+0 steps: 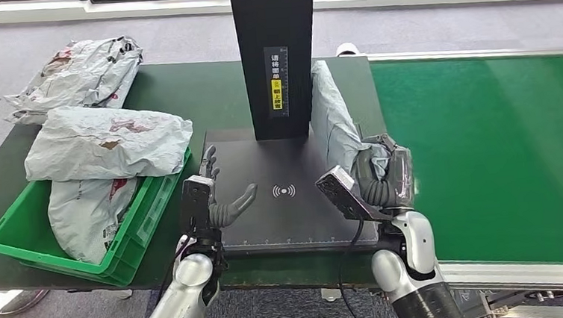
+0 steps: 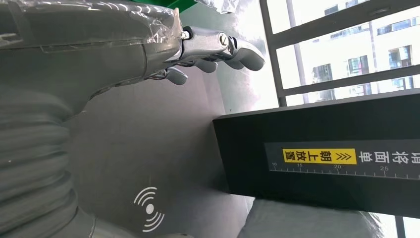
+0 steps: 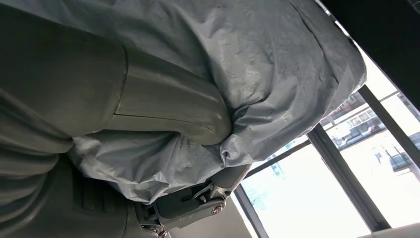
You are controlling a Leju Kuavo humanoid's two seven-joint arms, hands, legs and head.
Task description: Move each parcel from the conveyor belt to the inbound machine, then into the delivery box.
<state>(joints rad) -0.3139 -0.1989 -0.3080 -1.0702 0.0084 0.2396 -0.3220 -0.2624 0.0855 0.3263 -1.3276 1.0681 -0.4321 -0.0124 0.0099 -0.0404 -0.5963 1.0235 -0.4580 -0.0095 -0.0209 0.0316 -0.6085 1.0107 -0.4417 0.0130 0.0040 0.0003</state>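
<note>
- Head view: right hand [image 1: 381,173] grips a grey plastic parcel [image 1: 333,122] at its near end, fingers clamped round the bag; parcel stands on edge along the right side of the inbound machine's black scan plate [image 1: 282,204], beside the upright black column [image 1: 275,55], betw. column and green conveyor belt [image 1: 488,152]
- Right wrist view: thumb [image 3: 163,106] pressed into crumpled grey film, parcel [image 3: 277,64] bunched in the grip; hold looks firm but on soft wrap only
- Left hand [image 1: 208,201] holds nothing, fingers apart and slightly curled, hovering at the scan plate's left edge; left wrist view shows its fingers [image 2: 218,49] spread over the plate w/ the wireless mark [image 2: 148,208] below
- Judgement: parcel is at the machine stage, not yet laid flat on the plate, not yet in the box
- Risk: bag is limp and held by one end, so it could fold, sag or slip out when swung across
- Risk: column sits right next to the parcel; a leftward sweep could snag or drag the bag on it
- Risk: if the parcel lands on edge or half off the plate, the scan may well fail
- Risk: green delivery box [image 1: 141,229] at left already holds a parcel w/ another big one [image 1: 105,141] lying across its top; a new one could slide off the pile
- Around: one more crumpled parcel [image 1: 78,76] on the dark table behind the box; grey carpet floor beyond
- In the way: left hand and the column both lie betw. parcel and box, so the path needs lift over the plate
</note>
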